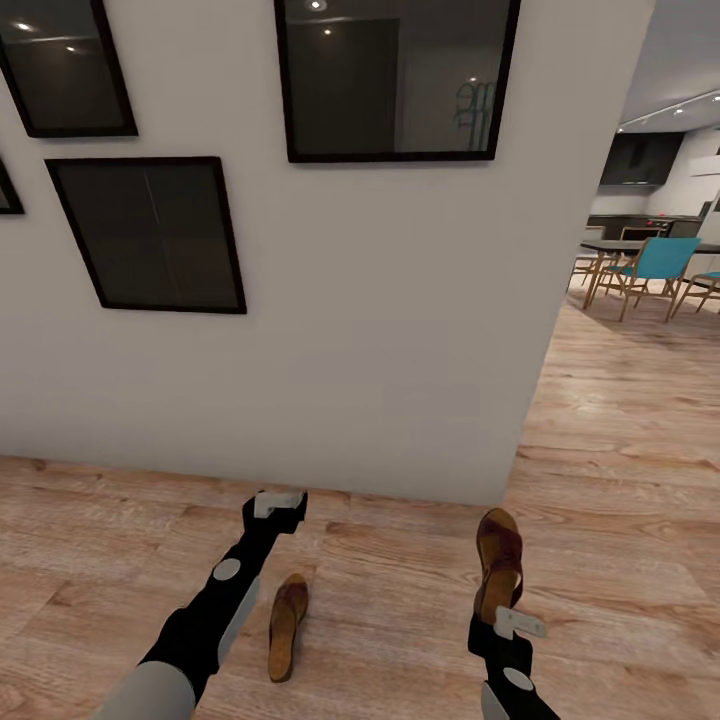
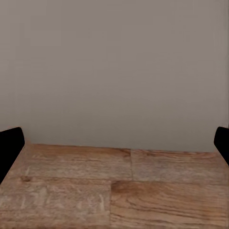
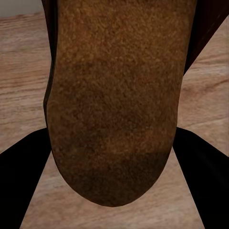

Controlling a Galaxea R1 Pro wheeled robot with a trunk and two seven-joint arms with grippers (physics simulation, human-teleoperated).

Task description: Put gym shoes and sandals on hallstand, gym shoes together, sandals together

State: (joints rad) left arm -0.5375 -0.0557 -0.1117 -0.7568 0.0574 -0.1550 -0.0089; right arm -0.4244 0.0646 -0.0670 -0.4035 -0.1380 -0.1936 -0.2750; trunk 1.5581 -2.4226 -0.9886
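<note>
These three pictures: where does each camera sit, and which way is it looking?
Head view: sits on the robot's head, looking forward and down at the white wall and wood floor; both dark arms show, the left hand empty, the right hand at a sandal.
Left wrist view: near the left hand, facing the wall base and floor; dark fingers at both edges.
Right wrist view: near the right hand, close on the sandal's tan sole between dark fingers.
Shared: head and right wrist views both show that sandal.
</note>
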